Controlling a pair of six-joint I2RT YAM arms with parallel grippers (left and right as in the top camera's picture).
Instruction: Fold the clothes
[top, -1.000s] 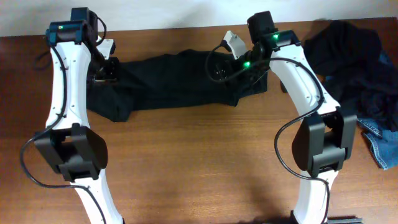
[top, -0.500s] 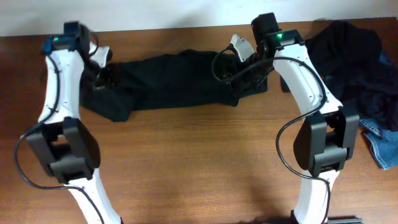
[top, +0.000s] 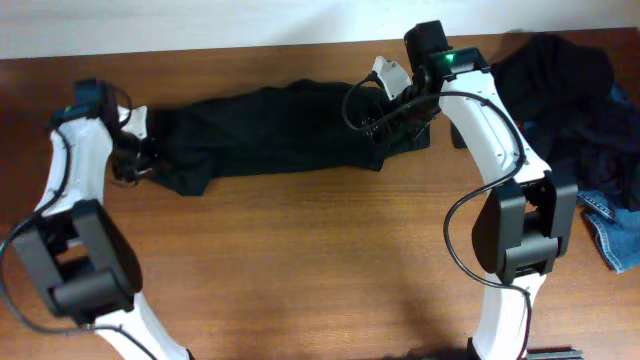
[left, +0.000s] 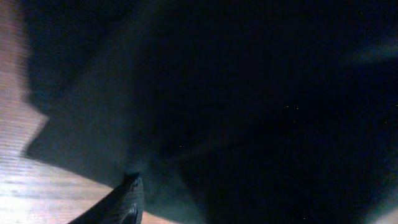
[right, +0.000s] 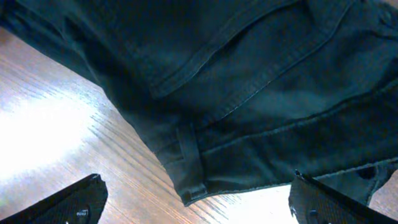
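The long black garment (top: 270, 130) lies wrinkled, stretched left to right across the far half of the tabletop (top: 320, 270). The left gripper (top: 133, 163) is at its left end; its wrist view is nearly all dark cloth, so I cannot tell how its jaws stand or whether they hold anything. The right gripper (right: 196, 190) hangs over the right end, jaws spread wide, gripping nothing. More dark clothes (top: 560, 90) lie heaped far right, beside blue denim (top: 612, 235)

The left gripper (top: 133, 166) sits near the table's (top: 300, 260) left edge. The right gripper (right: 202, 203) hangs near the far edge, jaws wide apart.
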